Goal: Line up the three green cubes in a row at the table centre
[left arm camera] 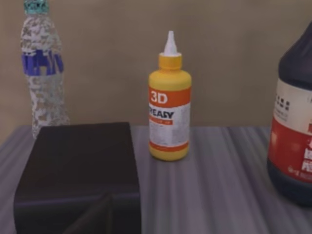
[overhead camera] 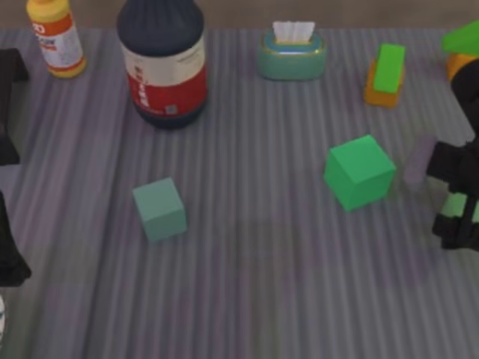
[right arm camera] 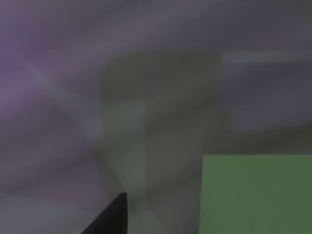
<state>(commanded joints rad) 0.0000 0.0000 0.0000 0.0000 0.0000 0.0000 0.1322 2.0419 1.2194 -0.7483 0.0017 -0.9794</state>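
Right gripper (overhead camera: 458, 213) at counter (overhead camera: 262, 284) right edge, open beside smallest pale green cube (overhead camera: 455, 204). Bright green cube (overhead camera: 359, 172) right of centre, teal cube (overhead camera: 159, 209) left. Advice: grip pale one, set it down level, aligned between them. Left arm parked left.

Overhead view; two low wrist views

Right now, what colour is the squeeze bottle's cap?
Yellow, with a white nozzle tip; the squeeze bottle shows best in the left wrist view.
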